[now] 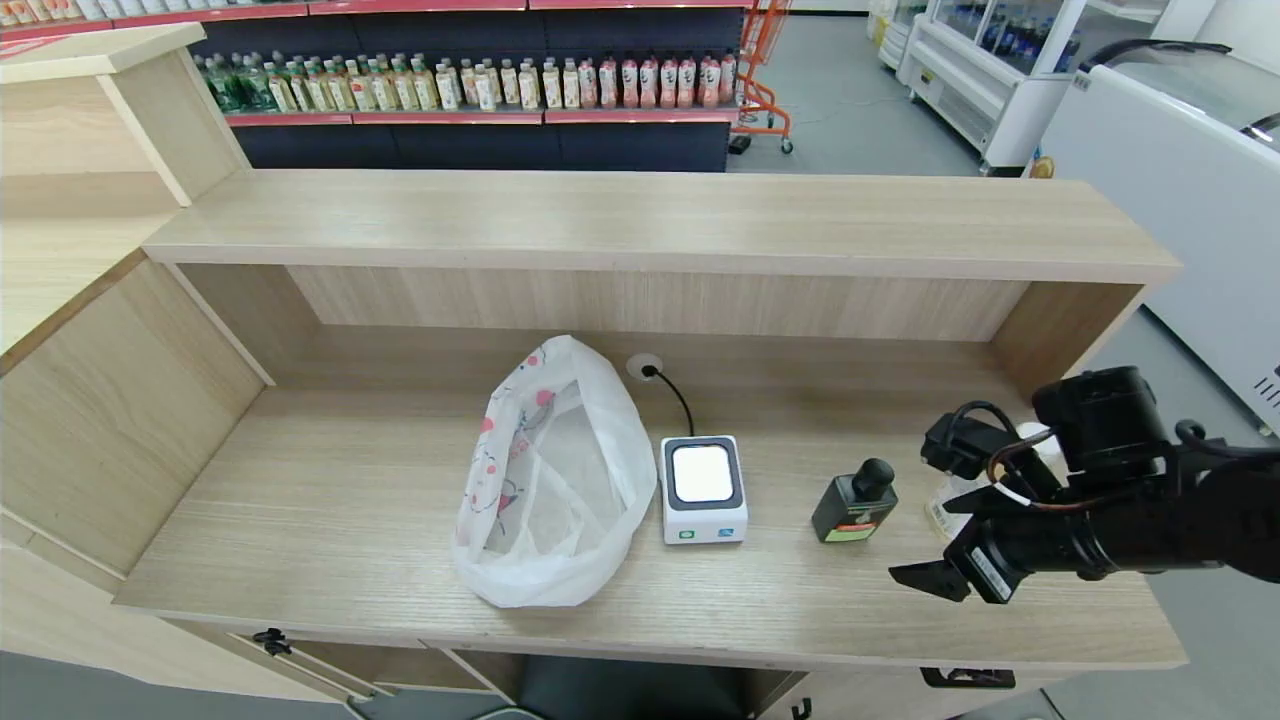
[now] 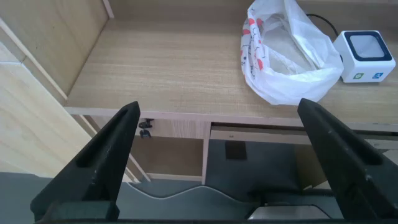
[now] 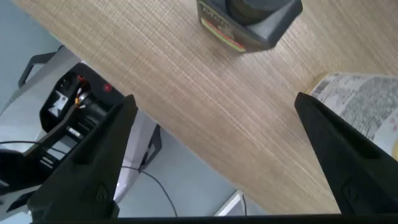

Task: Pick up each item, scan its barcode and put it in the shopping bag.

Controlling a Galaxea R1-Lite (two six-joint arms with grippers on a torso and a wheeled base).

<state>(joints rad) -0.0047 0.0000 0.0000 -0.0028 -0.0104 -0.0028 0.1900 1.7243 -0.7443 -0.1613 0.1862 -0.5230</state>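
A white plastic shopping bag [image 1: 545,480] [image 2: 286,56] with red marks lies open on the wooden counter [image 1: 320,500]. To its right sits a white scanner [image 1: 703,487] [image 2: 367,56] with a black cable. Further right stands a small dark bottle [image 1: 855,502] [image 3: 249,22] with a black cap. A pale bottle with a printed label [image 1: 942,508] [image 3: 367,102] is partly hidden behind my right gripper [image 1: 955,537] [image 3: 217,155], which hangs open above the counter's front right edge, near both bottles. My left gripper [image 2: 214,162] is open, high and in front of the counter's left part.
A raised shelf [image 1: 660,220] runs along the counter's back, with side walls left and right. Shop shelves of drinks [image 1: 470,85] and freezers [image 1: 1150,130] stand behind. Drawers [image 2: 261,134] sit under the counter's front edge.
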